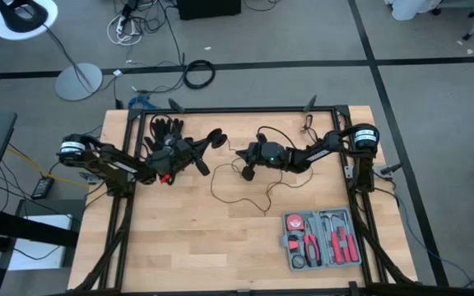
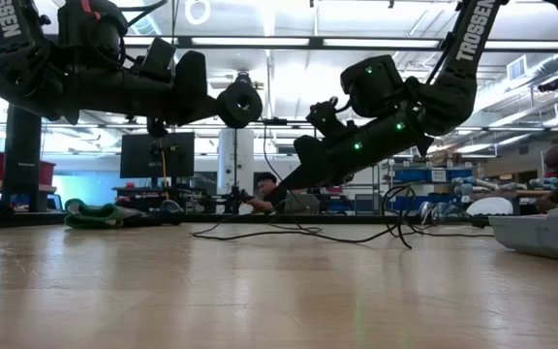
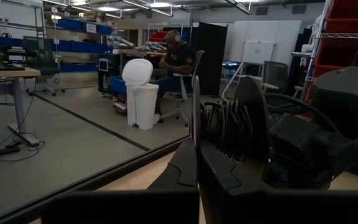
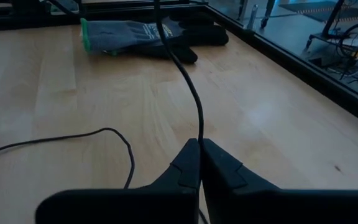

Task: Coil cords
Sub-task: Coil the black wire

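Observation:
The cord is a thin black wire (image 1: 239, 194) ending in a small round black disc (image 1: 218, 138). Its slack loops lie on the wooden table between the arms. My left gripper (image 1: 207, 144) is shut on the disc and holds it above the table (image 2: 241, 104). In the left wrist view, wire turns (image 3: 227, 127) show wound beside the disc's rim. My right gripper (image 1: 239, 154), just right of the disc, slants down and is shut on the wire (image 4: 199, 118). My left gripper pinches the disc's thin rim (image 3: 196, 134) between its two fingers, coming about level from the table's left. The disc stands on edge, lifted clear of the table. My right gripper pinches a single strand of the wire (image 4: 199, 138) at its fingertips, slanting down from the table's right. The strand rises from the fingers in a gentle curve (image 4: 178, 59), and the rest trails slack on the table (image 4: 107, 132).
A black glove with a green cuff (image 1: 164, 129) lies at the far left of the table. An open grey tool case (image 1: 321, 238) sits near the right front. Black frame rails (image 1: 245, 109) border the table. A person sits in the room beyond (image 3: 176, 56).

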